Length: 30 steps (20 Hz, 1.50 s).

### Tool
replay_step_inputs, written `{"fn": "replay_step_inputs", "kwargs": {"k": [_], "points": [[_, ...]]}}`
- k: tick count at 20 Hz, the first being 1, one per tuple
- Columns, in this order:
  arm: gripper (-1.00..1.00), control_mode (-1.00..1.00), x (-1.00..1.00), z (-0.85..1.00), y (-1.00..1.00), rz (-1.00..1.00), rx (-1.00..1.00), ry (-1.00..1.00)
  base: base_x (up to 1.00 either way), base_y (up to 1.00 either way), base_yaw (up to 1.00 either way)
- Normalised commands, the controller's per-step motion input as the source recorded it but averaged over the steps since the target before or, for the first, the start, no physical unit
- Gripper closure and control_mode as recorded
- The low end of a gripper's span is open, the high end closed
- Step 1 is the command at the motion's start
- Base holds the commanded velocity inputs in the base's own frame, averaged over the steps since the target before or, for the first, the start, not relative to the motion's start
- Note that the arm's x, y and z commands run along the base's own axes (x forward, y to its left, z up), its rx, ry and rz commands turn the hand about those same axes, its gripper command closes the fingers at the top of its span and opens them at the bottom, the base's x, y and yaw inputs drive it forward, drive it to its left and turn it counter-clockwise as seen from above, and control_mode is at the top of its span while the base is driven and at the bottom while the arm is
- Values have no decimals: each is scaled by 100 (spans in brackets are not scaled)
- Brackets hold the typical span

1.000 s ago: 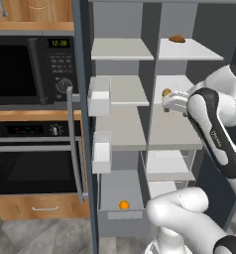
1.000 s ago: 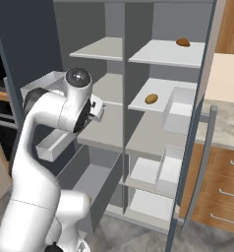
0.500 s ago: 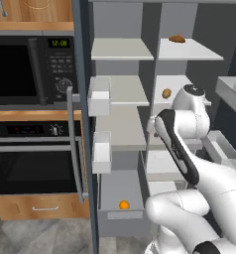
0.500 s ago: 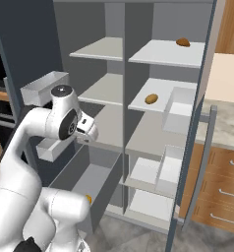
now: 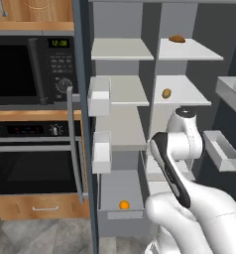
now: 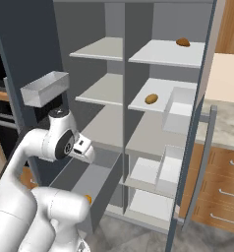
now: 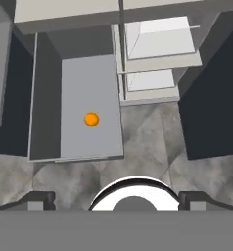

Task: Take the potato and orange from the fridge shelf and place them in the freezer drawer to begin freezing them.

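The orange [image 7: 91,119] lies alone on the floor of the pulled-out grey freezer drawer [image 7: 89,78], straight below my hand. It also shows at the drawer's front in the left base view, orange [image 5: 123,205] behind the drawer's front panel [image 5: 121,215]. The potato [image 5: 166,93] sits on the middle right fridge shelf, potato [image 6: 151,99], well above my hand. My gripper [image 6: 86,151] hangs over the drawer [image 6: 84,178], open, its fingertips [image 7: 40,198] spread wide with nothing between them.
A darker brown bread-like lump [image 5: 177,38] rests on the top right shelf. Pale door bins [image 5: 99,96] line the left door, and others [image 5: 222,150] hang on the right door. A microwave [image 5: 30,69] and oven stand to the left. Grey stone floor [image 7: 152,132] lies beside the drawer.
My arm has swung from the potato's shelf height down and leftward, ending over the freezer drawer. The orange and the potato have kept their places.
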Motion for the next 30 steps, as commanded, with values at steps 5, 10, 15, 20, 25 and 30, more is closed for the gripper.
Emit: {"fn": "replay_step_inputs", "kwargs": {"k": [5, 10, 15, 20, 25, 30], "points": [[-100, 100, -14, 0, -5, -5, 0, -1, 0, -40, -34], [-100, 100, 0, 0, 0, 0, 0, 0, 43, -26, -29], [-100, 100, 0, 0, 0, 0, 0, 0, 52, -33, -15], [-100, 100, 0, 0, 0, 0, 0, 0, 35, -29, -8], [-100, 100, 0, 0, 0, 0, 0, 0, 44, 1, -7], [-100, 100, 0, 0, 0, 0, 0, 0, 21, 3, -1]]}}
